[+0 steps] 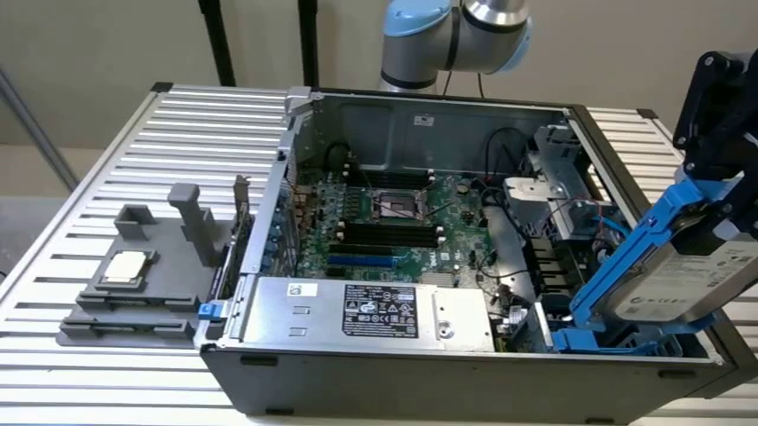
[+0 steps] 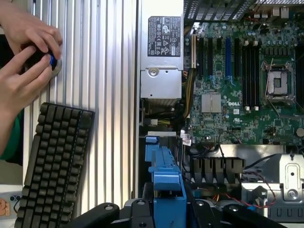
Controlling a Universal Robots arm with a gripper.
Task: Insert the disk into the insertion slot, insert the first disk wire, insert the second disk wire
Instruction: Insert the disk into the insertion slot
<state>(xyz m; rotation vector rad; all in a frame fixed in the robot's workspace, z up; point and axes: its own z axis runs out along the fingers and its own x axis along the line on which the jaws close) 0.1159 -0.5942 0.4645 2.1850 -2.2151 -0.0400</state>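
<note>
1. Could jam the disk (image 1: 681, 275) askew against the blue rails of the slot (image 1: 588, 337) if lowered at this steep tilt.
2. Could also lose it, judging by a grip on the upper end alone.
3. Clamped in the gripper (image 1: 720, 213), jaws closed narrow on the blue carrier. Hangs slanted over the front corner of the case (image 1: 474, 377), exterior view's right, lower edge just at the slot.

hand (image 2: 167, 211) pointing down, gripping the disk (image 1: 693, 266)
</note>
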